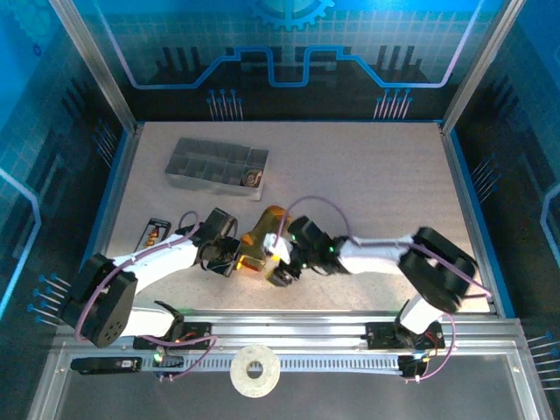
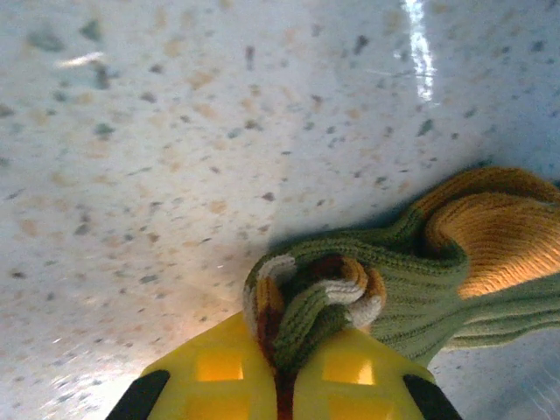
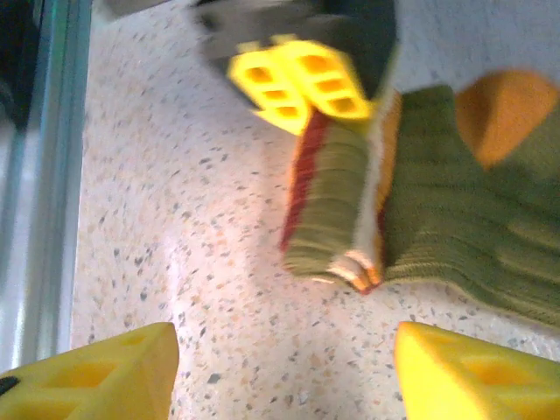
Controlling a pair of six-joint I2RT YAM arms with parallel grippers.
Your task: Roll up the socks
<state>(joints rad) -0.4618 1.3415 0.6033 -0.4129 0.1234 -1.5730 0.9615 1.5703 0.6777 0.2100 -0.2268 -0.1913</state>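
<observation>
Sock of olive green knit [image 2: 411, 289], orange-toed, stretches toward far edge of counter [image 1: 367, 192] from left tool [image 2: 284, 354] pinching its rolled end; right tool [image 3: 284, 346] spread alongside.

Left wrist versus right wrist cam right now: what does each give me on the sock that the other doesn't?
Left wrist view: close up, the left hand is shut on the striped cuff of the olive sock, fabric bunched between its yellow fingers. Right wrist view: the right hand stands open, apart from the sock, with the layered fold seen edge-on and a metal rail at the left. Both: the olive sock, its mustard-orange patch, the left hand's grip and the speckled tabletop.
</observation>
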